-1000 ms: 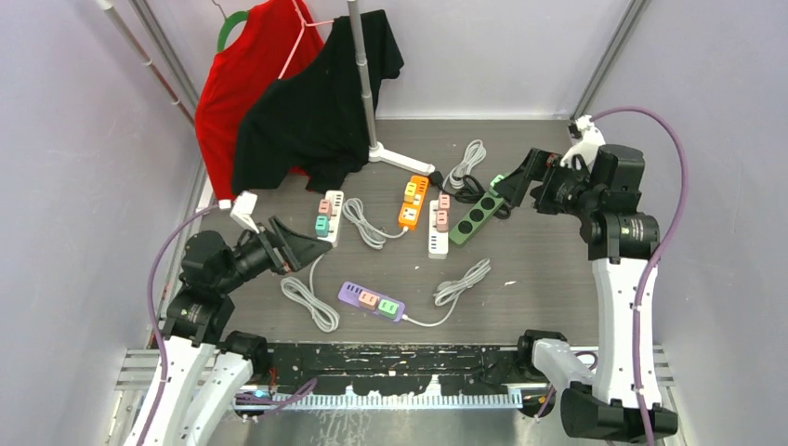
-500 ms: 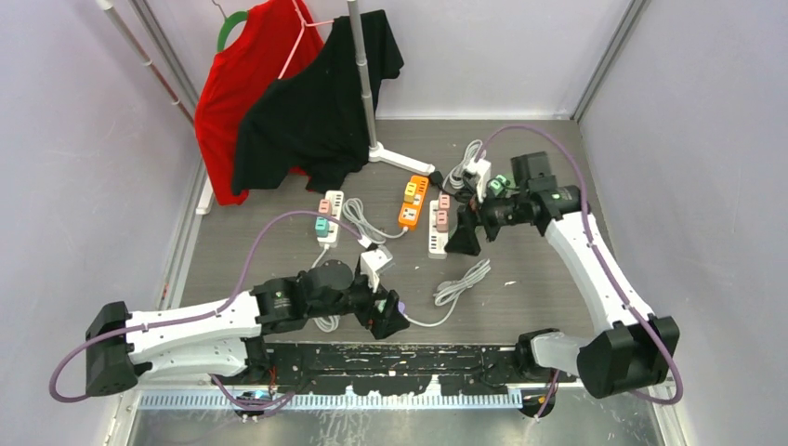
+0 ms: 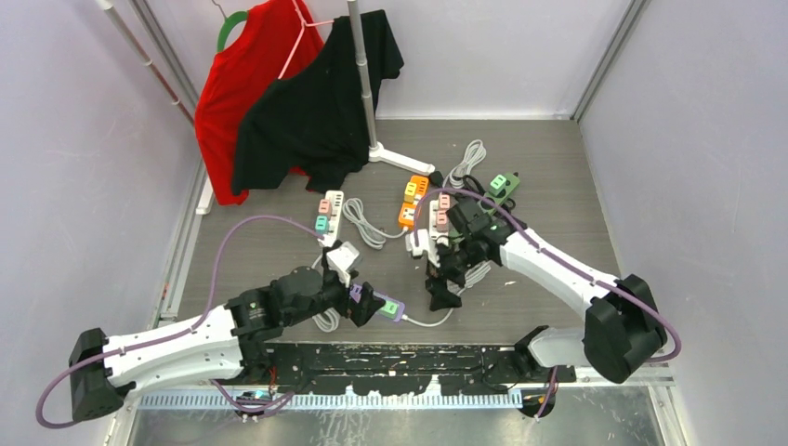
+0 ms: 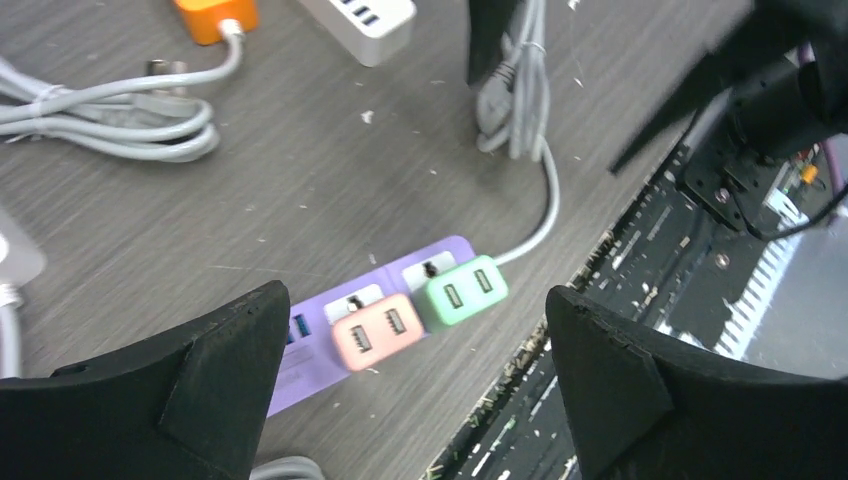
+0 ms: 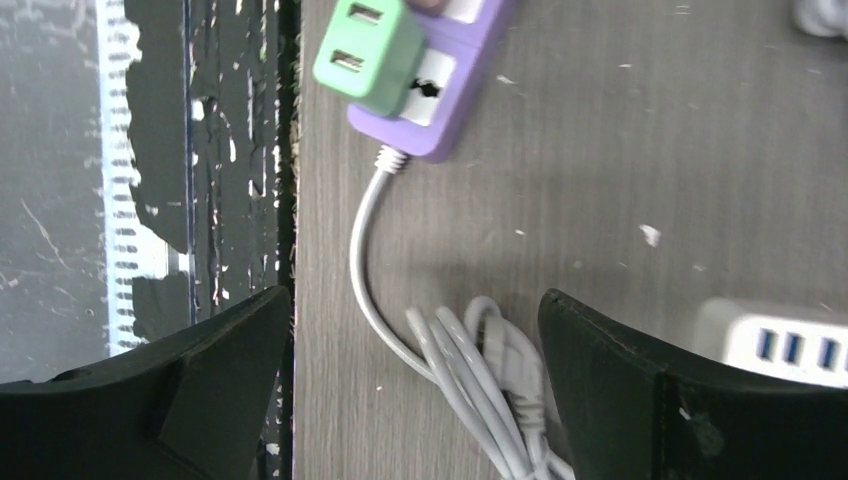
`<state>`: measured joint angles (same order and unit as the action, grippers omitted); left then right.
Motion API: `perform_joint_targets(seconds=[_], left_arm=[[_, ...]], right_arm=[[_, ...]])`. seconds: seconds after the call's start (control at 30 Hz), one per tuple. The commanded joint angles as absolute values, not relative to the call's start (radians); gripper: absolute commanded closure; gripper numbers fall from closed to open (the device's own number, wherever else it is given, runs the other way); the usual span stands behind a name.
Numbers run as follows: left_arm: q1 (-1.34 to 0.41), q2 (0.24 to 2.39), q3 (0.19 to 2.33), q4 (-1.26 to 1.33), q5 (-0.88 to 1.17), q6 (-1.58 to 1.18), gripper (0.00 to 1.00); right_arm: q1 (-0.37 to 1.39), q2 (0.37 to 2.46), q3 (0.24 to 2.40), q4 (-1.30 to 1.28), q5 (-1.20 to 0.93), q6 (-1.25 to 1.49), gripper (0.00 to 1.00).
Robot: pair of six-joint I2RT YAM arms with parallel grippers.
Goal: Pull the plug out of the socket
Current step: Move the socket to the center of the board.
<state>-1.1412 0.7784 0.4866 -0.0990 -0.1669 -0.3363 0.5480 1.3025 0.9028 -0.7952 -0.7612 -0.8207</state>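
Now, green plug (image 4: 461,290) seated in purple strip (image 5: 440,135), left end effector (image 4: 415,300), right end effector (image 5: 415,300) spread, empty

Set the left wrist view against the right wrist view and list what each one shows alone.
Left wrist only: the orange strip and the pink plug shown whole. Right wrist only: the ribbed collar where the cord enters the purple strip. Both: that purple strip, the green plug seated in it, and the cord.
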Motion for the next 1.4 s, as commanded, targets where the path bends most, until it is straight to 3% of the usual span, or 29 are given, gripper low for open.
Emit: perform_joint_targets(seconds=[0.0,0.17,0.5,0.9,1.13,1.37], left_arm=[[-1.07,0.701,0.447,-0.095,-0.201,-0.368,0.02],[-1.005,0.668,0.409,-0.083,-0.135,-0.414,0.09],[-1.006,0.584,0.356,-0.091,-0.145,-0.459,0.12],[-1.006,0.447,0.336,-0.191,-0.182,-0.477,0.16],[-1.006,0.389,0.318,-0.204,-0.161,-0.473,0.17],[-1.006,0.341,0.25,-0.067,-0.021,-0.427,0.17]], right_arm=[[0.668,1.315,0.831,-0.643,-0.694,-0.805,0.02],[0.797,1.369,0.8,-0.566,-0.579,-0.777,0.07],[0.922,1.47,0.791,-0.454,-0.425,-0.672,0.39],[0.996,1.511,0.787,-0.443,-0.366,-0.656,0.6],[0.977,1.512,0.805,-0.49,-0.248,-0.694,0.84],[0.833,1.441,0.815,-0.623,-0.259,-0.804,0.95]])
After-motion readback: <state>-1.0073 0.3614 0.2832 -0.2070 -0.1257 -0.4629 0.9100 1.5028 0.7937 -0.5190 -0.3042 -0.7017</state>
